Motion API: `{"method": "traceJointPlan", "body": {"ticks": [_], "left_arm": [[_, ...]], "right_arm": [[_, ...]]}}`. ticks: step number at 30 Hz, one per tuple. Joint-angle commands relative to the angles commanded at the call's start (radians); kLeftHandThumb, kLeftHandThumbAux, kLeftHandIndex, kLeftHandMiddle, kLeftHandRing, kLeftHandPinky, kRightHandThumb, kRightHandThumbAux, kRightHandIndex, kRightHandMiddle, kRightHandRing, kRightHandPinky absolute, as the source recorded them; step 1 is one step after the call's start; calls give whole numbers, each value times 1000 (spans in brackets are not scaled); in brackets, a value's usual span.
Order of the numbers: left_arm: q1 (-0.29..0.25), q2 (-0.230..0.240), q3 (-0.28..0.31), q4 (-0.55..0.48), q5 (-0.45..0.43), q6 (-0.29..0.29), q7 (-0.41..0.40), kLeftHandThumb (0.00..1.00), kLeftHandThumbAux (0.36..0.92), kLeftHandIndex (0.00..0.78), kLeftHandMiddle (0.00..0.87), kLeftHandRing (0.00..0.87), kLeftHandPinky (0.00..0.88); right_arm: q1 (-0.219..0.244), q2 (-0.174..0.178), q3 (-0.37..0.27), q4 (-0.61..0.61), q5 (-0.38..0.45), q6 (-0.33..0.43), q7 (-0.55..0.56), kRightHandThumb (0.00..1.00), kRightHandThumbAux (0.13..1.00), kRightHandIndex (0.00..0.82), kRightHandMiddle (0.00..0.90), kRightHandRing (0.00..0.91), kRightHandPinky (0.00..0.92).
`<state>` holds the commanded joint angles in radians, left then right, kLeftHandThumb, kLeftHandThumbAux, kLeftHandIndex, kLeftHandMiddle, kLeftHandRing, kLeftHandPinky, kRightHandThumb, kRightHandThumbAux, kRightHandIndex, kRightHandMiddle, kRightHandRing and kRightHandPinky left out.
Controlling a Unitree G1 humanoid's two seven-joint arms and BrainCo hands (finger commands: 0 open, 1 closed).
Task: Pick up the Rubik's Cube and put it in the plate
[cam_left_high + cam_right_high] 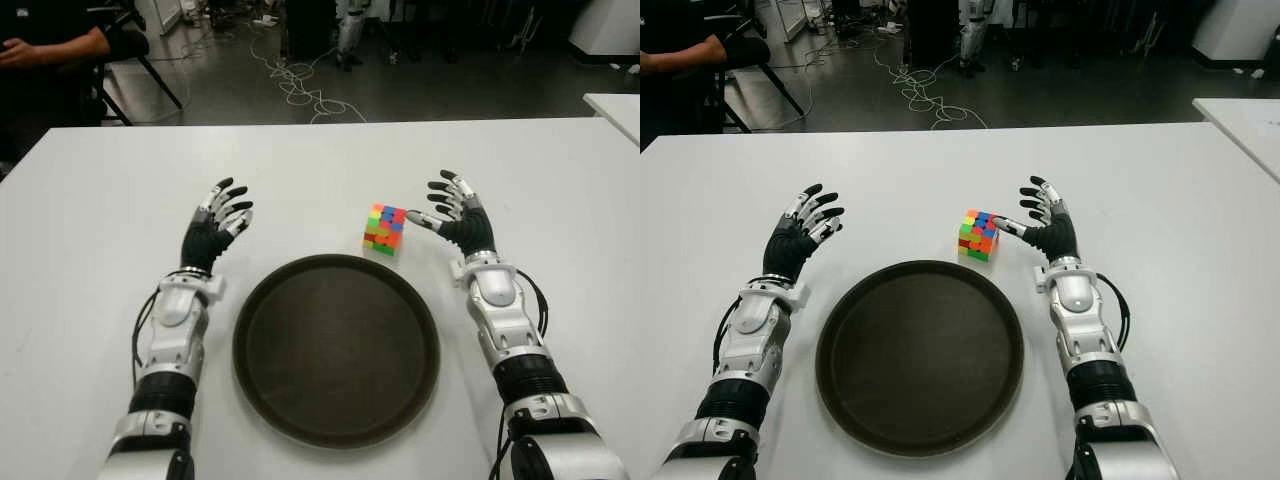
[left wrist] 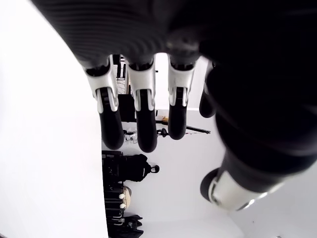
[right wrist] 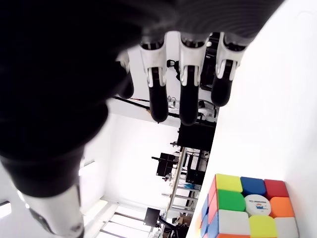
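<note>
The right hand [image 1: 455,212] is spread open over the white table [image 1: 100,220], holding nothing; its thumb tip reaches toward the Rubik's Cube [image 1: 384,229], which sits on the table just to that hand's left. Whether thumb and cube touch cannot be told. The dark round plate [image 1: 336,350] lies nearer the robot, between both forearms. The left hand [image 1: 213,227], fingers relaxed and empty, shows left of the plate.

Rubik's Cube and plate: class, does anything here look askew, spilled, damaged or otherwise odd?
Nothing stands out. The Rubik's Cube sits flat and whole on the table, behind the empty plate. The right hand shows beside it, fingers open; the left hand is idle, left of the plate.
</note>
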<state>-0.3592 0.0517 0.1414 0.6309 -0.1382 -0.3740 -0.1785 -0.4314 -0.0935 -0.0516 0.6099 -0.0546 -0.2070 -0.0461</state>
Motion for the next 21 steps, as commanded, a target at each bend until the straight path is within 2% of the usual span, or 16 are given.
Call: {"method": "traceJointPlan", "body": {"ticks": [9, 21], "left_arm": [[-1, 0, 0, 3, -5, 1, -1, 171, 784, 118, 201, 223, 257], [-1, -1, -1, -3, -5, 7, 0, 152, 778, 122, 205, 229, 273]], "right_arm": [[-1, -3, 5, 3, 2, 6, 22, 0, 770, 151, 248, 235, 229], [-5, -7, 11, 11, -11, 5, 26, 0, 765, 160, 247, 231, 200]]}}
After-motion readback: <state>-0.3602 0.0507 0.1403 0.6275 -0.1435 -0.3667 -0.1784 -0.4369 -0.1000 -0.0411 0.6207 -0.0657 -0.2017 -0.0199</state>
